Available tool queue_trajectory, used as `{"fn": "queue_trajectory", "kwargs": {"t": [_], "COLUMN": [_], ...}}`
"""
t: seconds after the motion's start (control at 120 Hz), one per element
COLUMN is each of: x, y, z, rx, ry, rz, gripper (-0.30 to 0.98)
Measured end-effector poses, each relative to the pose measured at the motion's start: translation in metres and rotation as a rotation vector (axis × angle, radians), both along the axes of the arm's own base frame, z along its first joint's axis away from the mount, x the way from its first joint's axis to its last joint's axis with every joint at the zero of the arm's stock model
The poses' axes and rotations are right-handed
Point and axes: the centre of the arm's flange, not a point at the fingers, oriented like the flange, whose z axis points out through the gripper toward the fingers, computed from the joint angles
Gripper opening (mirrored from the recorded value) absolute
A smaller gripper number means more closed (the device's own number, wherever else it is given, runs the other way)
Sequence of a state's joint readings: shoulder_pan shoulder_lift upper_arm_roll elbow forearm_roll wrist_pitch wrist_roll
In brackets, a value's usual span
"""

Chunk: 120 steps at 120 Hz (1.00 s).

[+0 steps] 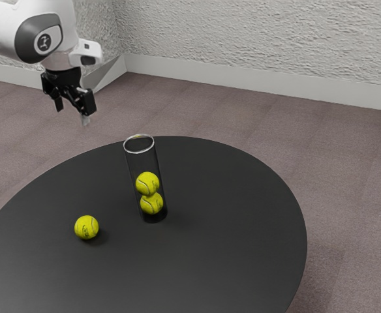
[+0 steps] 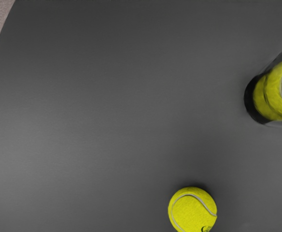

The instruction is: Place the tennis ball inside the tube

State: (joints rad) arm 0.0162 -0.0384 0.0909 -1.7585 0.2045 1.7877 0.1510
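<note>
High over the round table's far-left part in the exterior view, my gripper (image 1: 72,111) stands open, its two fingers apart with nothing between them. A loose yellow tennis ball (image 1: 86,227) rests on the tabletop, well below the hand; the wrist view has this ball (image 2: 192,210) at its lower edge. The clear tube (image 1: 132,163) stands upright on the table, with a white rim and a black base. Two tennis balls (image 1: 147,183) sit stacked inside it, above the base. In the wrist view the tube's dark base (image 2: 250,99) is partly visible at the picture's edge.
The round black table (image 1: 223,215) has a curved edge, and brownish carpet (image 1: 347,195) surrounds it. A rough white wall (image 1: 262,39) with a pale baseboard runs behind. The tube stands beside the loose ball, a gap of tabletop between them.
</note>
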Motion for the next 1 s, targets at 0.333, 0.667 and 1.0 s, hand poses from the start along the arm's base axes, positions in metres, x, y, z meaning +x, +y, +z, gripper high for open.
{"fn": "queue_trajectory", "kwargs": {"t": [0.333,0.667,1.0], "x": [0.013,-0.003,-0.092], "y": [-0.007,-0.013,0.165], "z": [-0.045,-0.118,-0.19], "rx": [-0.001,-0.019,-0.07], "ry": [0.028,0.056,0.038], "rz": [-0.011,-0.031,0.321], "gripper": [0.69,0.69,0.69]}}
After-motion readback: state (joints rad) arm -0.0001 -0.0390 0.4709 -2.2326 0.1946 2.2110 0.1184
